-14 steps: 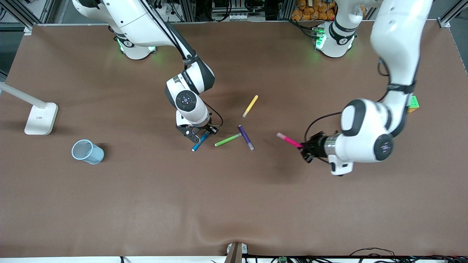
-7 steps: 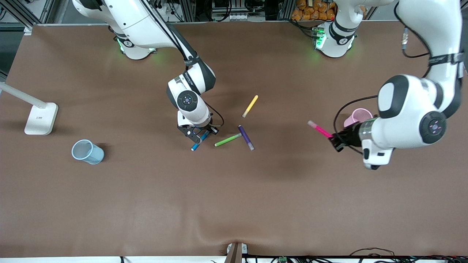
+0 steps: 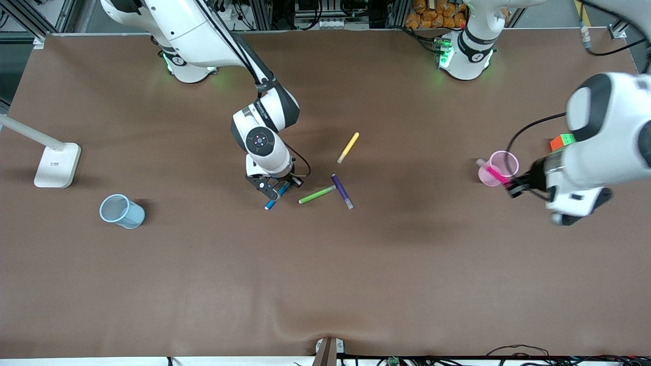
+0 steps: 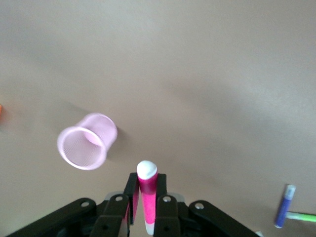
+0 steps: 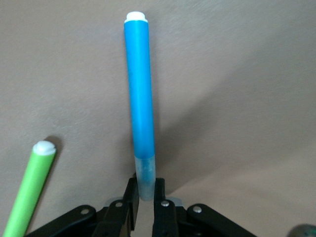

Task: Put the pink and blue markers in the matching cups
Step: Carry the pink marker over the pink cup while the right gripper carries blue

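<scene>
My left gripper [image 3: 513,187] is shut on the magenta-pink marker [image 3: 491,172] and holds it in the air, its pale tip not yet over the pale pink cup [image 3: 501,163]. In the left wrist view the pink marker [image 4: 147,190] stands between the fingers of the left gripper [image 4: 146,181], with the pink cup [image 4: 84,147] beside it. My right gripper [image 3: 277,191] is low at the table's middle, shut on the pale end of the blue marker [image 3: 271,199]. The right wrist view shows the blue marker [image 5: 139,98] sticking out of the right gripper [image 5: 144,191]. The pale blue cup [image 3: 122,211] stands toward the right arm's end.
A green marker [image 3: 317,194] and a dark purple marker [image 3: 342,191] lie beside the blue one, and a yellow marker [image 3: 348,147] lies farther from the front camera. A white lamp base [image 3: 57,165] stands at the right arm's end. A colour cube [image 3: 562,141] sits by the pink cup.
My left arm has swung the pink marker from the table's middle toward the left arm's end, to near the pink cup. The right gripper has closed on the blue marker.
</scene>
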{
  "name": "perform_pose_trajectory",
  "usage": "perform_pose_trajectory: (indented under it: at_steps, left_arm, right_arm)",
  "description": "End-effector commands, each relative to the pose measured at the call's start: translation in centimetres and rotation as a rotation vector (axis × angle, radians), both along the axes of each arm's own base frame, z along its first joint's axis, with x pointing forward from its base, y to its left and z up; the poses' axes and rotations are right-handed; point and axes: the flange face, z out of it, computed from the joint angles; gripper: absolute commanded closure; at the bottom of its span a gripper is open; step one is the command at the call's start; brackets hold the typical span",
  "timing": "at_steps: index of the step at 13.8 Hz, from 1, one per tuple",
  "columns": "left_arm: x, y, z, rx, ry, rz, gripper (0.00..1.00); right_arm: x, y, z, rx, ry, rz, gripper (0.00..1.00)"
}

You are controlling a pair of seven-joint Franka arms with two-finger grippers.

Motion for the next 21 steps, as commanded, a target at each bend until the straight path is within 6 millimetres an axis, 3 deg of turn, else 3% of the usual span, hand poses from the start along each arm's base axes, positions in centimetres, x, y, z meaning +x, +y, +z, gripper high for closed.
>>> perform_pose_trajectory:
  at_steps: [1,5,8,10,13,14,18,19,21]
  left_arm:
    - [-1.6,1.9,1.3,0.016,-0.01,-0.034,1.0]
    - [-2.8,2.0,1.1,0.132,-0.045,-0.086,1.0]
    - [-4.2,1.7,-1.1,0.133,-0.088,-0.091,1.0]
    - [-5.1,2.0,-2.4,0.138,-0.098,-0.095,1.0]
    - [-7.4,2.9,-4.9,0.137,-0.126,-0.086,1.0]
    - [-8.0,3.2,-5.7,0.136,-0.126,-0.083,1.0]
    - [-10.0,4.6,-8.4,0.132,-0.157,-0.065,1.0]
    - [-10.3,5.0,-9.3,0.129,-0.169,-0.06,1.0]
    - [-11.1,6.3,-11.0,0.124,-0.202,-0.042,1.0]
  right_arm:
    - [2.2,-2.6,4.9,-0.019,0.069,-0.032,1.0]
    - [6.9,-8.7,11.6,-0.055,0.249,-0.069,1.0]
    - [10.1,-15.7,16.3,-0.023,0.357,-0.043,1.0]
    - [11.4,-21.3,18.3,0.016,0.418,-0.022,1.0]
    - [12.1,-29.8,19.9,0.15,0.498,0.023,1.0]
    - [12.2,-33.1,19.8,0.195,0.51,0.023,1.0]
    - [11.9,-43.0,19.3,0.315,0.477,0.091,1.0]
    - [11.7,-45.2,18.9,0.341,0.469,0.088,1.0]
    - [11.7,-47.0,18.4,0.355,0.453,0.072,1.0]
